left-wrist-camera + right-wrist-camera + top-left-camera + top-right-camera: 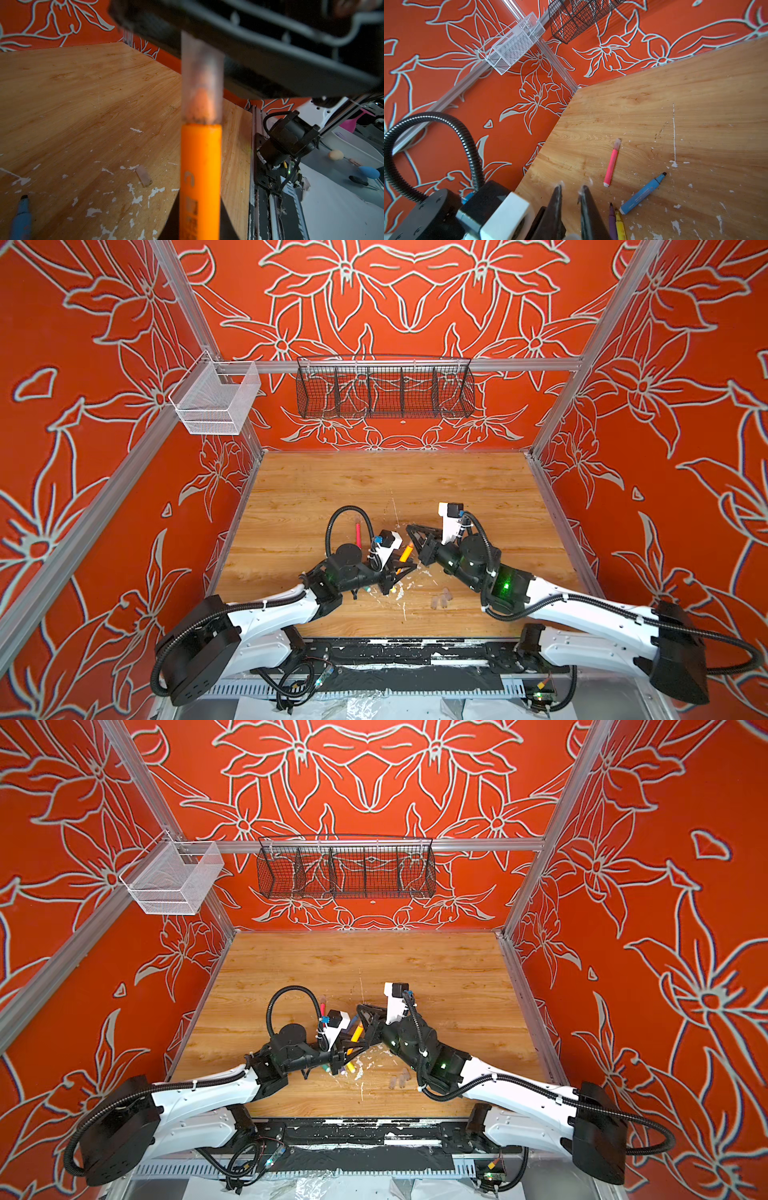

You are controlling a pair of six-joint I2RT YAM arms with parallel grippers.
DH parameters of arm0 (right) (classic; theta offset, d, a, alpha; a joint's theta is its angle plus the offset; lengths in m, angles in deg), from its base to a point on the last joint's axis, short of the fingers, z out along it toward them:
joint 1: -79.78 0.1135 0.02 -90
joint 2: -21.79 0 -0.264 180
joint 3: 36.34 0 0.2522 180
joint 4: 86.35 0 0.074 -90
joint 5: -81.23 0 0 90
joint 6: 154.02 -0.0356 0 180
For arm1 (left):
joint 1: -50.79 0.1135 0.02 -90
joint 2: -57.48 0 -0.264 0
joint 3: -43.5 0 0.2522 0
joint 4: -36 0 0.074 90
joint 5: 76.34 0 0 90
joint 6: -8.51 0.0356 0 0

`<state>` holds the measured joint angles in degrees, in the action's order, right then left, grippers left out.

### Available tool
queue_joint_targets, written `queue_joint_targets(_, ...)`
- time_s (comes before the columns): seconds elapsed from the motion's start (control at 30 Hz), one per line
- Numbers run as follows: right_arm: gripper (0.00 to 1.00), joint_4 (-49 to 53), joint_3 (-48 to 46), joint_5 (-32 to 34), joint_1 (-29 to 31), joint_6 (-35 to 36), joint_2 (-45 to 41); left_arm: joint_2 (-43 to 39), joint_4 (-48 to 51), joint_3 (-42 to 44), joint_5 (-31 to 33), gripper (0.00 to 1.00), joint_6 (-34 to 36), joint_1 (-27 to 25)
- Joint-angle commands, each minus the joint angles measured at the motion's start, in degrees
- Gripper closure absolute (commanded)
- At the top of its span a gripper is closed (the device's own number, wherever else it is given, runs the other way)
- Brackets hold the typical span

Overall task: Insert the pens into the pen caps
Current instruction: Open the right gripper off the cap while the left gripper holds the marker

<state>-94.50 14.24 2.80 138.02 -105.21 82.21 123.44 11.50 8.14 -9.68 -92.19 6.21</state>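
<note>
Capping step: my left gripper (401,570) is clamped on the orange pen (200,176), right gripper (570,189) holding nothing; the pen cap (202,83) already covers the tip, up in the air over the table (83,93). Barrel print blurred, unreadable; blue pen (641,193) lettering too small to read
</note>
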Motion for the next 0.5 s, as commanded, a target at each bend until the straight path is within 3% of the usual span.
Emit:
queue_joint_targets(0.0, 1.00, 0.47, -0.88, -1.48, 0.21, -1.04, 0.64, 0.72, -6.03, 0.31, 2.83, 1.00, -1.55, 0.19)
queue_joint_targets(0.23, 1.00, -0.84, -3.42, -4.59, 0.56, -2.33, 1.48, 0.88, -10.55, -2.42, 16.82, 1.00, -1.87, 0.82)
queue_joint_targets(0.47, 1.00, -5.12, -5.76, -6.73, 1.99, -3.90, 4.12, 0.87, -12.11, -8.10, 15.60, 1.00, -3.25, 5.80)
